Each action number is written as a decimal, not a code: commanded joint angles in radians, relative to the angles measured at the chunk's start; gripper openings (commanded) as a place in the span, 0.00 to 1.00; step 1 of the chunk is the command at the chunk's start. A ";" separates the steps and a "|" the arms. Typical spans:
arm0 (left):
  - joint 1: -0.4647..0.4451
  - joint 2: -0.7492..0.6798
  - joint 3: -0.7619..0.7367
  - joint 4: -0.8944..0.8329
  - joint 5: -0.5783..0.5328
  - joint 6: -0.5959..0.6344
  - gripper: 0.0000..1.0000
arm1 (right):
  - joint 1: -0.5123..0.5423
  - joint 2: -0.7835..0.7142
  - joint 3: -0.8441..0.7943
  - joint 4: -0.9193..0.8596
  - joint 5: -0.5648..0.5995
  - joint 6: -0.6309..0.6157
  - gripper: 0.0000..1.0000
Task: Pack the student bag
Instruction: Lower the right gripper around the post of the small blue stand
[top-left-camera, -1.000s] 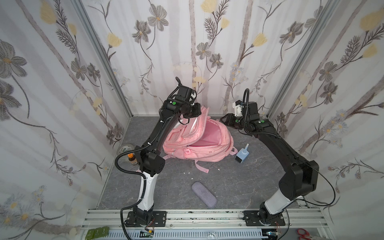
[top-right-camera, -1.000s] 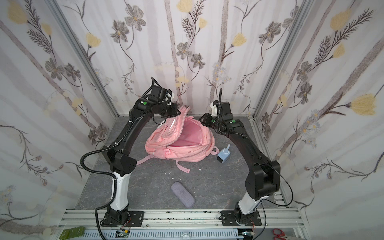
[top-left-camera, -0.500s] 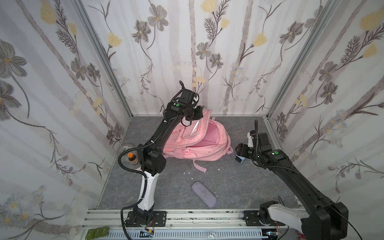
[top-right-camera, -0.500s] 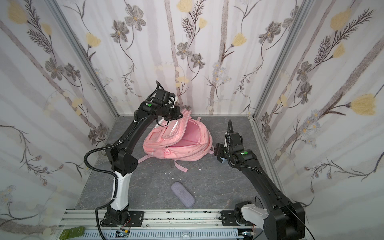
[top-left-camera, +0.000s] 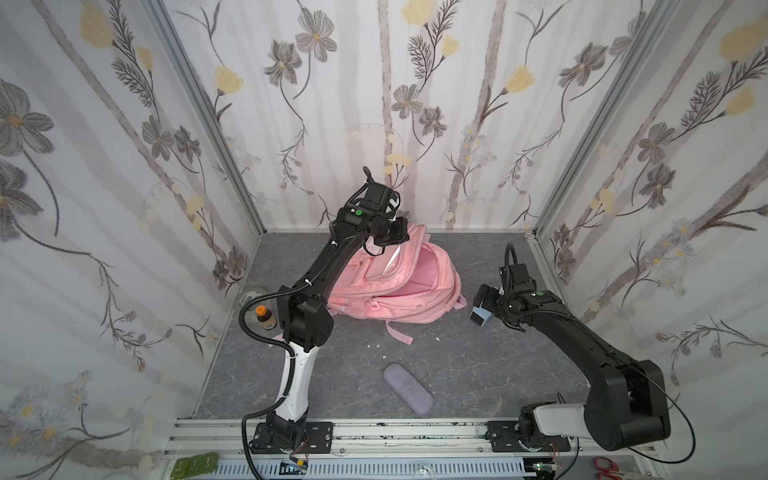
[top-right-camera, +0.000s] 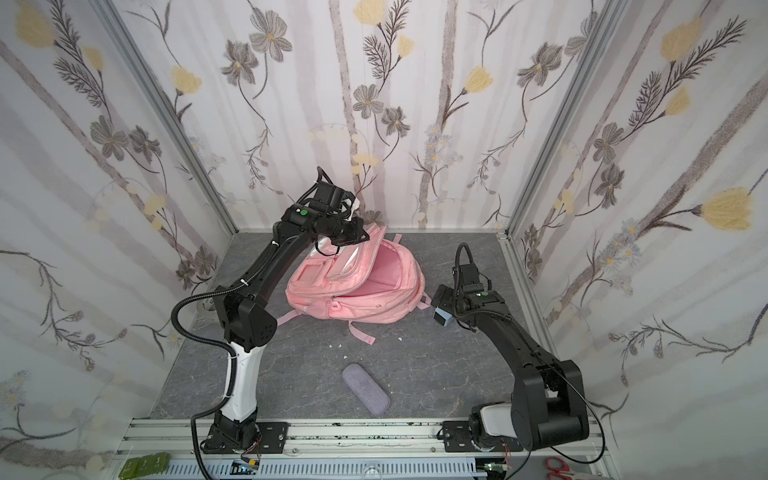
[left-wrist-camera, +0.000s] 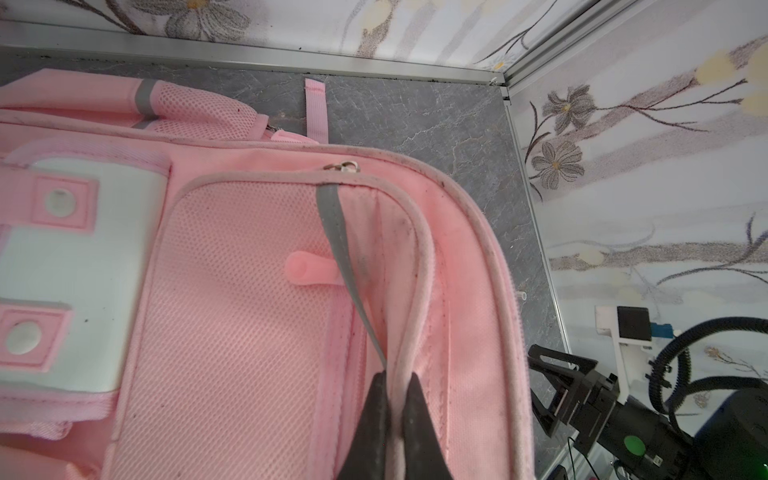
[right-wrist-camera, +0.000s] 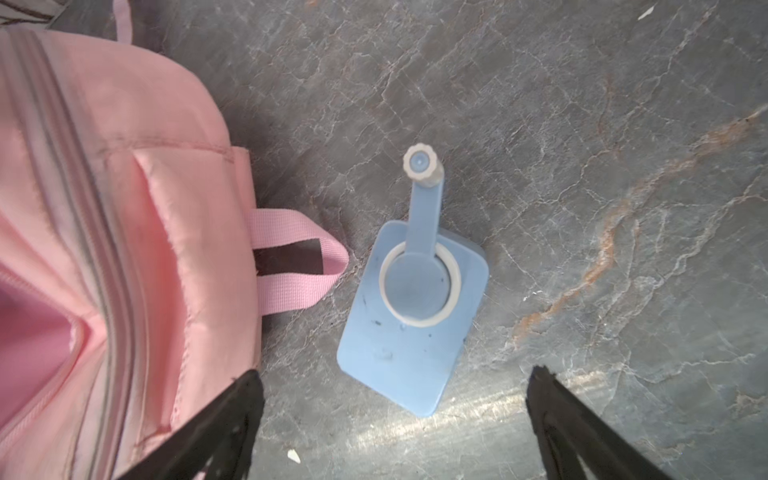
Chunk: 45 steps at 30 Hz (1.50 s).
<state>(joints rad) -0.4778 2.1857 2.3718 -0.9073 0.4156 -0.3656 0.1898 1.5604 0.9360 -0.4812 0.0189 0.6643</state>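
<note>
Right hand (right-wrist-camera: 395, 372) — now over half-hidden box (top-left-camera: 481, 319)

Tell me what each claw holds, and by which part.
Left claw: the large soft pink fabric backpack, pinched at its open flap's piped edge. Right claw: nothing; it hangs open over a small blue plastic box.

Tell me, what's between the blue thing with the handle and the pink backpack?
In the right wrist view, a pink strap loop of the student bag pokes toward the blue thing; the rest is bare grey floor.
</note>
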 joint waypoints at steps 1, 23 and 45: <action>0.002 -0.003 -0.003 -0.005 0.009 0.009 0.00 | 0.001 0.030 0.021 0.046 0.034 0.075 0.97; -0.019 -0.006 -0.031 0.011 0.066 0.019 0.00 | -0.003 0.268 0.042 0.124 0.032 0.010 0.77; -0.020 -0.038 -0.064 -0.004 0.074 0.021 0.00 | -0.021 0.186 0.000 0.152 -0.080 -0.075 0.34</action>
<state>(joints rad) -0.4965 2.1578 2.3093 -0.9043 0.4667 -0.3355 0.1688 1.7741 0.9340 -0.3531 -0.0463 0.6109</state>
